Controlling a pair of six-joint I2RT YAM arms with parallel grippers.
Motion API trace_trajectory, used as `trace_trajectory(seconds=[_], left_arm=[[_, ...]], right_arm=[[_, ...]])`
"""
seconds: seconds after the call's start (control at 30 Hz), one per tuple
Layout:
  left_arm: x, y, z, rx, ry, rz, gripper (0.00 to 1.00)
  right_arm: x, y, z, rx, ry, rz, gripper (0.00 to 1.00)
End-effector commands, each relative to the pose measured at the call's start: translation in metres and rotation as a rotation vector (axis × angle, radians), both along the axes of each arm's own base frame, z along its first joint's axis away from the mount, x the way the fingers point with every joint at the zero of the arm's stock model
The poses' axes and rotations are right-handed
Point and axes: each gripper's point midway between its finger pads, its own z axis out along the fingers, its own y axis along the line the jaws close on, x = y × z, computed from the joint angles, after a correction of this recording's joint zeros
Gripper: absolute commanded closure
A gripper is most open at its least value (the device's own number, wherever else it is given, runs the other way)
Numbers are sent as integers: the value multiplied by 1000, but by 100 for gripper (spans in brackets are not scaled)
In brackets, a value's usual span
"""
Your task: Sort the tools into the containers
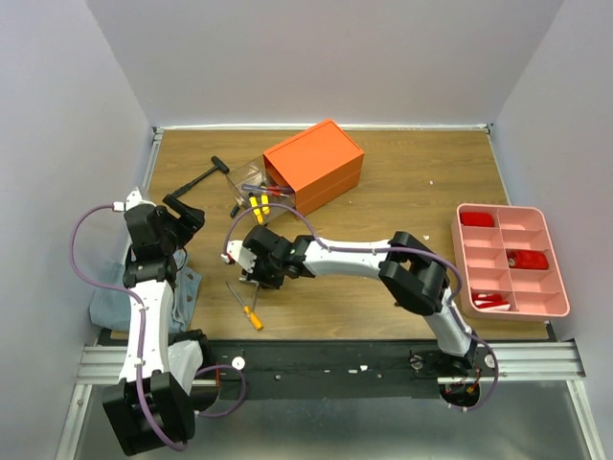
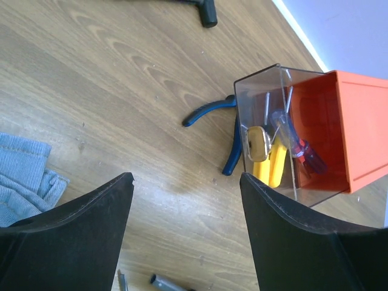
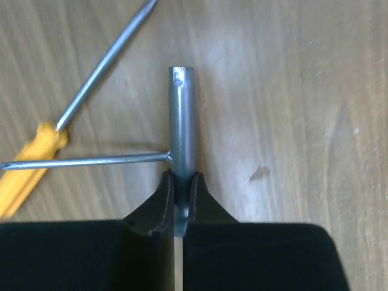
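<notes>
My right gripper (image 3: pixel 182 179) (image 1: pixel 245 265) is shut on the grey barrel of the silver T-wrench (image 3: pixel 182 115), low over the wood. An orange-handled screwdriver (image 3: pixel 27 171) (image 1: pixel 248 310) lies beside it. My left gripper (image 2: pixel 185 176) (image 1: pixel 183 211) is open and empty above bare wood. The orange box (image 1: pixel 314 165) (image 2: pixel 357 127) has its clear drawer (image 2: pixel 285 133) (image 1: pixel 254 189) pulled out, holding yellow- and red-handled tools. Blue-handled pliers (image 2: pixel 227 130) lie against the drawer. The black T-handle tool (image 1: pixel 209 175) lies at the back left. The pink tray (image 1: pixel 554 273) stands at the right.
A grey-blue cloth (image 1: pixel 115 302) (image 2: pixel 24 176) lies at the near left beside the left arm. The pink tray holds red items in some compartments. The right arm stretches across the middle of the table. White walls close in the back and sides.
</notes>
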Motion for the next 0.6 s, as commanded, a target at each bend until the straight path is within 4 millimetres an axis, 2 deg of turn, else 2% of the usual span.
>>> trace_trajectory(seconds=[0.0,0.03,0.1,0.13,0.17,0.27,0.3,0.33,0.4,0.43,0.47,0.53,0.57], left_arm=[[-1,11,11,39,-43,49,20],[-1,12,12,42,-47,53,20],[2,15,15,45,-57,61,20],[3,16,16,42,-58,64,20],[5,17,19,45,-63,65,20],[10,15,23,45,-57,43,21],[12,14,23,44,-49,30,21],[14,9,19,31,-32,-1,22],[19,3,25,24,-30,-42,23],[22,-3,22,9,-15,-74,24],[26,-5,28,24,-26,-100,24],[27,-5,26,41,0,-128,25],[30,-5,32,76,-13,-149,24]], right_arm=[[-21,-24,29,-10,55,82,99],[-24,-31,56,17,65,99,99],[-17,-35,89,81,64,92,99],[-18,-40,122,135,60,104,99],[-22,-40,139,186,87,128,99],[1,-46,207,344,4,83,99],[16,-50,219,371,-28,38,99],[29,-47,242,429,-67,2,99],[67,-54,253,436,-139,-132,99],[80,-51,262,464,-160,-169,99],[92,-51,271,487,-186,-195,99],[121,-48,264,486,-212,-267,99],[133,-45,280,510,-245,-296,99]])
